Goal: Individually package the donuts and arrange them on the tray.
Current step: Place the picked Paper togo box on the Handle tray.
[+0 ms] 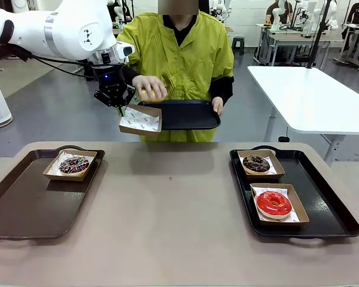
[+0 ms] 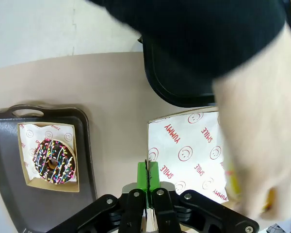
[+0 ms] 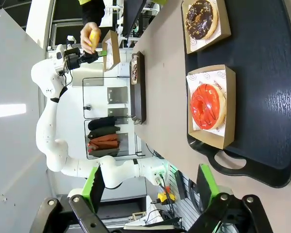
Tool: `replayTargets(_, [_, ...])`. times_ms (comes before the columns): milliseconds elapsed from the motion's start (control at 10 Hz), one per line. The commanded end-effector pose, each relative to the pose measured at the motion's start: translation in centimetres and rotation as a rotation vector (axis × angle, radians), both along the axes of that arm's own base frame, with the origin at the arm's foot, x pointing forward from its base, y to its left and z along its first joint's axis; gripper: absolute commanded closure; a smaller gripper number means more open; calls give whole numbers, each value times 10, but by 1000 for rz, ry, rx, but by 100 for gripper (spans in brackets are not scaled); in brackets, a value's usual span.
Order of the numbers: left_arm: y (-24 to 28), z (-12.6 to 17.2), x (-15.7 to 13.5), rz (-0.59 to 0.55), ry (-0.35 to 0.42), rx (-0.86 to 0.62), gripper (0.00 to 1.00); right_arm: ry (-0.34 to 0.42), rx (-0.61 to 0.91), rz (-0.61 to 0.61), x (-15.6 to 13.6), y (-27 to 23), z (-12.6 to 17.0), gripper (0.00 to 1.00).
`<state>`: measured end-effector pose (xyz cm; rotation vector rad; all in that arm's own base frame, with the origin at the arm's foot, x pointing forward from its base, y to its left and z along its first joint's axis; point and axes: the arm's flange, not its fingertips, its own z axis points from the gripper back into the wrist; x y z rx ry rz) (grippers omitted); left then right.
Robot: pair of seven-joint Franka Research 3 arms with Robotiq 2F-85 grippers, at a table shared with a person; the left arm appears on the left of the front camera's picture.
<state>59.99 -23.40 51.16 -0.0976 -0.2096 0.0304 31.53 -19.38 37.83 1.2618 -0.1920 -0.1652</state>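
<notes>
Cardboard is what the left hand point(image 1: 121, 109) pinches: its green pads are pressed together on the left rim of an open box point(image 1: 140, 119), held in the air in the upper middle of the front view, in front of the black tray point(image 1: 188, 115) the person carries. The person's hand point(image 1: 149, 88) hovers over that box with the yellow donut point(image 3: 94, 37). To do this step well, I judge the box should be kept level and steady while the donut goes in.

At lower left, the left tray point(image 1: 24, 203) on the table point(image 1: 167, 221) holds one box with the sprinkled chocolate donut point(image 1: 74, 165). At right, the right tray point(image 1: 329, 209) holds two boxes, with the dark chocolate donut point(image 1: 256, 163) and the red donut point(image 1: 273, 204). Low in its own wrist view, the right hand point(image 3: 150, 194) is spread and empty.
</notes>
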Motion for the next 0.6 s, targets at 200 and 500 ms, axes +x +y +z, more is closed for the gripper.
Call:
replayTargets(200, [1,1,-2,-2,-9,0,100,12,8,4,-3,0,1,0])
replayTargets(500, [1,1,-2,-2,-9,0,100,12,8,4,-3,0,1,0])
